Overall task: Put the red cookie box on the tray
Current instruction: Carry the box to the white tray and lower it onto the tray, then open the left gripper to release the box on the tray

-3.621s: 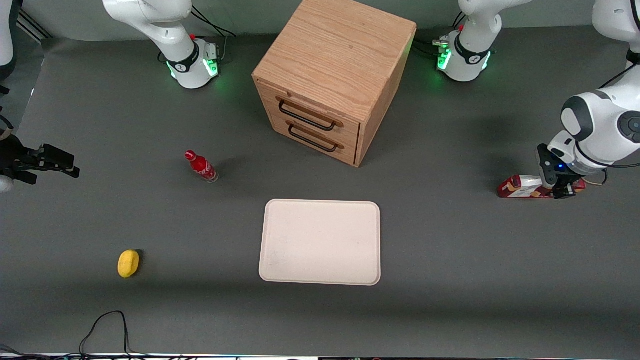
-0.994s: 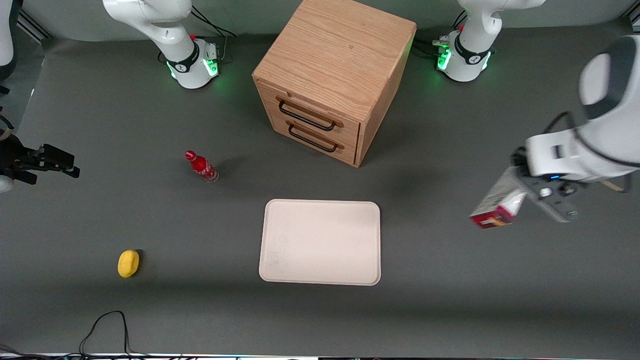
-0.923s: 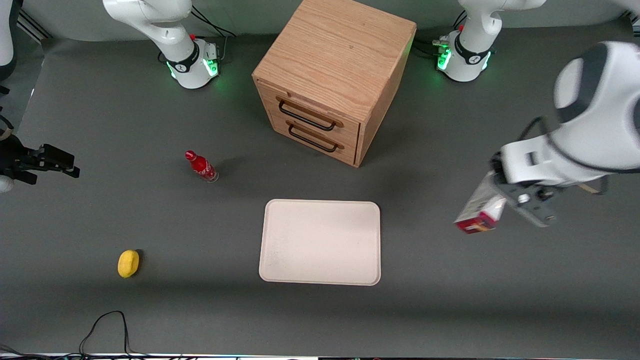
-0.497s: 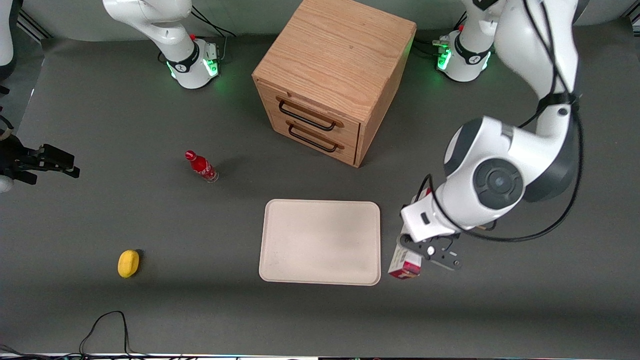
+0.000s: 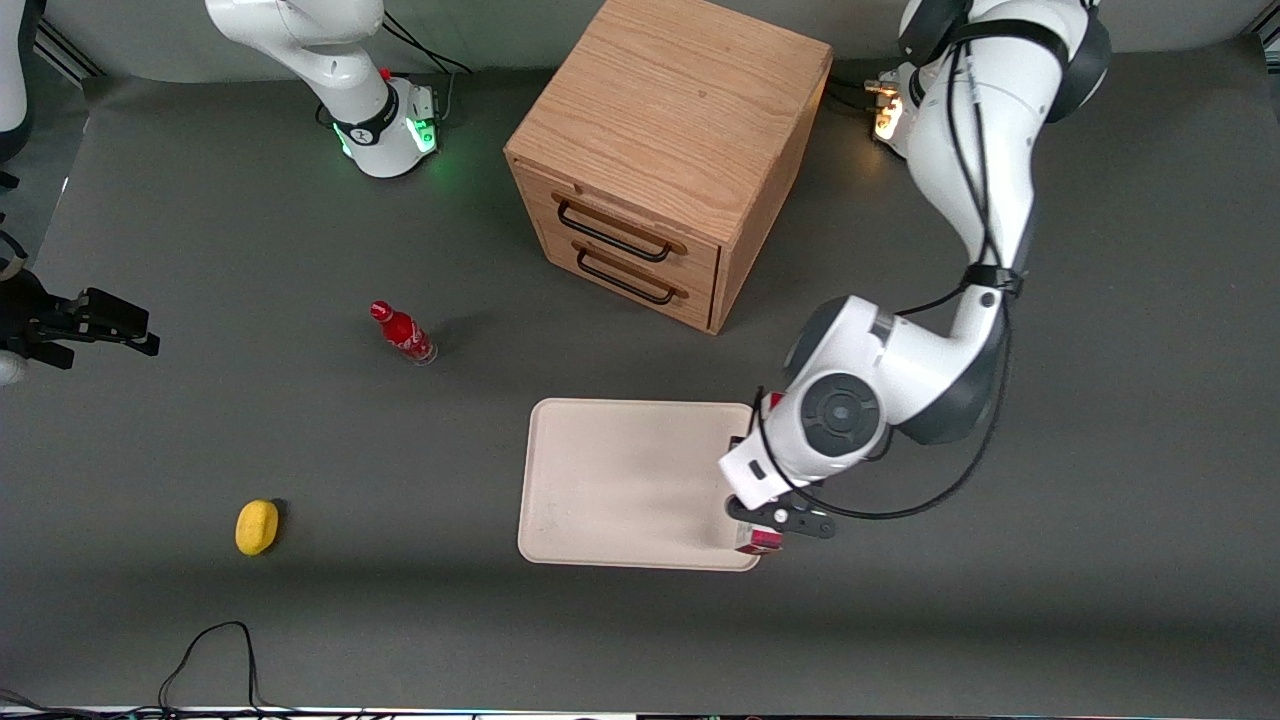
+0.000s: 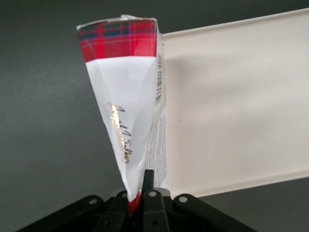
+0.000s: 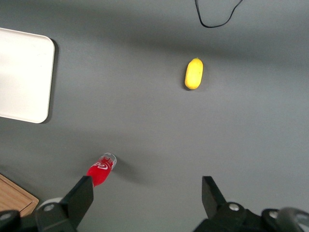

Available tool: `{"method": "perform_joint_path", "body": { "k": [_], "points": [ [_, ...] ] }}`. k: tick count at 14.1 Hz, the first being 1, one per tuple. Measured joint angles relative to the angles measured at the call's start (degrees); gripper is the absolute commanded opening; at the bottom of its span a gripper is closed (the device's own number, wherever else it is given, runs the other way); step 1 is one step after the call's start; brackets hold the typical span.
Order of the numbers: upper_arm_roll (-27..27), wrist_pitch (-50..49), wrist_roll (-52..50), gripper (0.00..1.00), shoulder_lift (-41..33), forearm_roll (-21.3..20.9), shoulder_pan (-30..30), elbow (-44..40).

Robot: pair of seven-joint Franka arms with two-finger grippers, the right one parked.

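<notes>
The red cookie box (image 6: pixel 126 96) is pinched at one end by my left gripper (image 6: pixel 140 195), which is shut on it. The carton's white face and red tartan end point away from the wrist. It hangs over the edge of the cream tray (image 6: pixel 236 96), partly above grey table. In the front view the wrist hides most of the box; only a red end (image 5: pixel 759 541) shows by the tray's (image 5: pixel 620 480) near corner, toward the working arm's end. The gripper (image 5: pixel 775 522) hovers high above the tray's edge.
A wooden two-drawer cabinet (image 5: pixel 665 160) stands farther from the front camera than the tray. A small red bottle (image 5: pixel 403 333) and a yellow lemon-like object (image 5: pixel 257 526) lie toward the parked arm's end. A black cable (image 5: pixel 210 650) loops near the table's front edge.
The left gripper lifted the box off the table at the working arm's end and carried it sideways to the tray. It now hangs over the tray's edge.
</notes>
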State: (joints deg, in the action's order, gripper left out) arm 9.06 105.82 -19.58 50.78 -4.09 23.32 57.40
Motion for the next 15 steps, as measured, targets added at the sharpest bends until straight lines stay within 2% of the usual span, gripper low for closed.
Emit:
{"method": "perform_joint_path", "body": {
  "k": [4, 11, 12, 13, 15],
  "points": [
    [-1.26, 2.56, -5.18, 0.0, 3.33, -2.79, 3.36, -0.19],
    [-2.18, 5.54, -6.97, 0.0, 5.8, -3.12, 3.48, -0.22],
    [-2.18, 5.64, -7.1, 0.1, 5.93, -3.13, 3.48, -0.22],
    [-2.18, 5.65, -7.13, 0.99, 6.0, -3.14, 3.48, -0.22],
    [-2.18, 5.66, -7.14, 1.0, 6.06, -3.66, 3.49, -0.22]
  ]
}}
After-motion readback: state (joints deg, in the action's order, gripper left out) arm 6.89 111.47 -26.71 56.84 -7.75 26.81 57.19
